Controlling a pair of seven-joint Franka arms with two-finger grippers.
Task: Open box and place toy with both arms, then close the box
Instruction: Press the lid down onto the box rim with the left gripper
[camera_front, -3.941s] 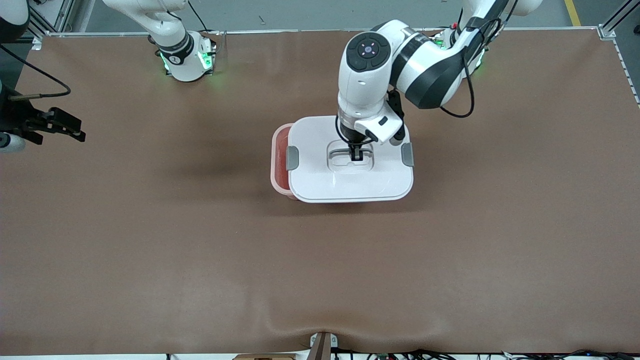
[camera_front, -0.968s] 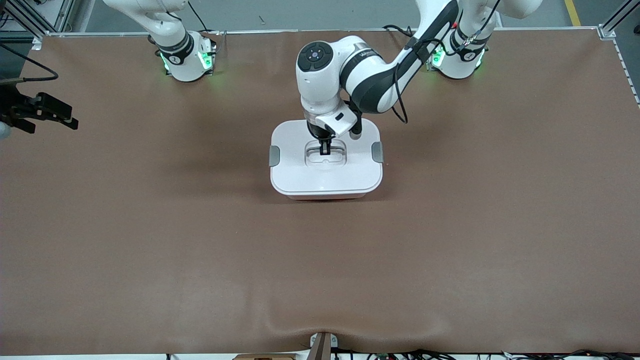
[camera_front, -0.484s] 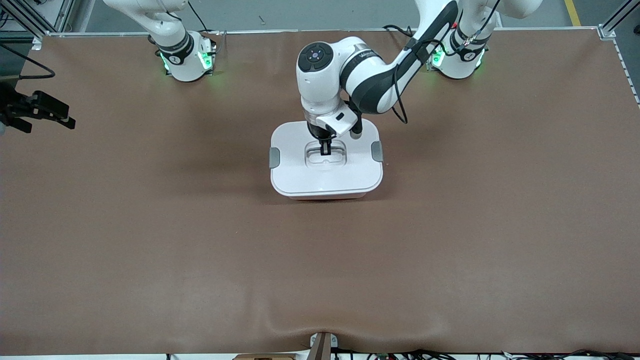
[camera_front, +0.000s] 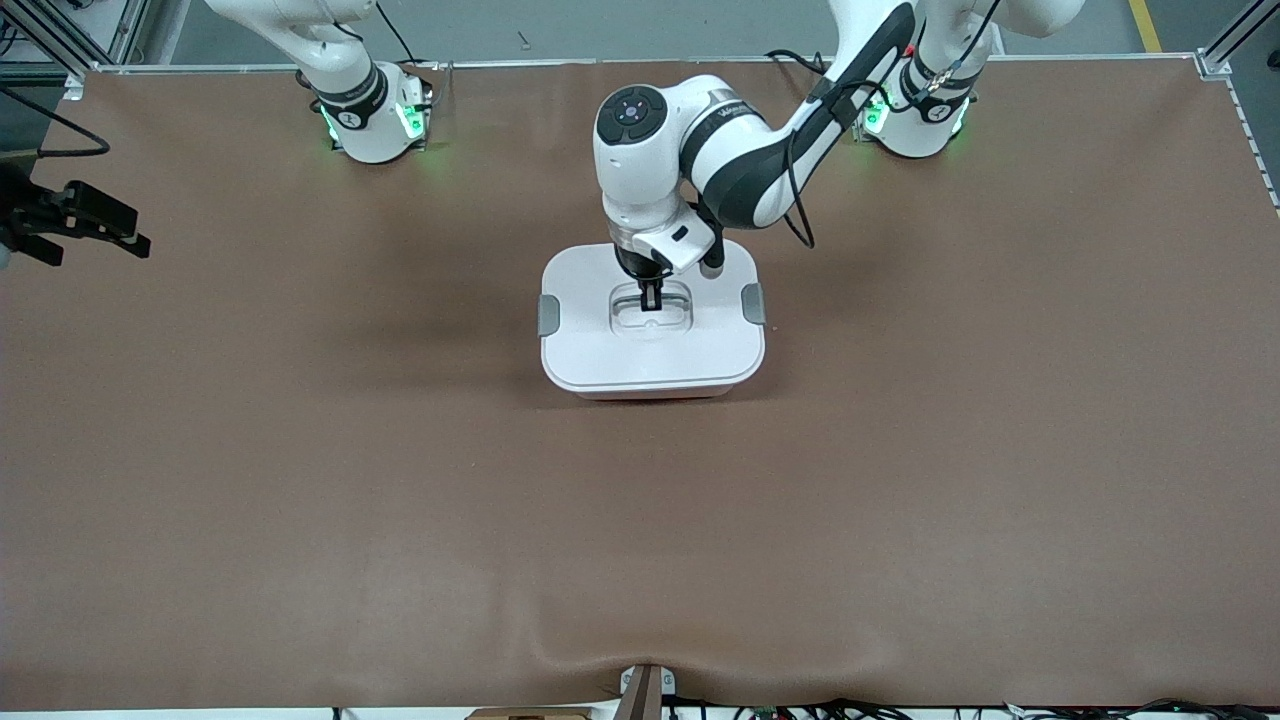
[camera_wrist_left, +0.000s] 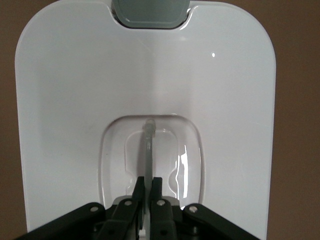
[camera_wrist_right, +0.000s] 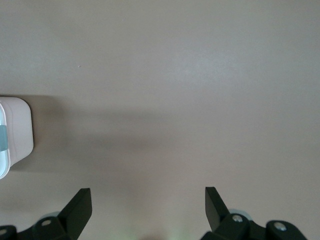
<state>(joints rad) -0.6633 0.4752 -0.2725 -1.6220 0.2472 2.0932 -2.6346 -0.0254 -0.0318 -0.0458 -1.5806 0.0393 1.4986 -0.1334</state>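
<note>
A white-lidded box (camera_front: 652, 335) sits in the middle of a brown table (camera_front: 900, 480), and the left gripper (camera_front: 651, 298) is down in the lid's recessed centre, its fingers pinched tight on the thin handle bar (camera_wrist_left: 148, 145). The lid lies flat and square over the box directly beneath that gripper, a grey clip (camera_front: 549, 314) at each end. The right gripper (camera_wrist_right: 147, 202) waits with fingers spread wide and empty over bare table at the right arm's end, well apart from the box; the toy is probably inside, though nothing shows it.

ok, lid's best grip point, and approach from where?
The thin upright handle bar in the lid's recessed centre, taken from straight above. The lid lies flat and broad; only that bar fits between fingers. The left gripper is shut on it that way.
</note>
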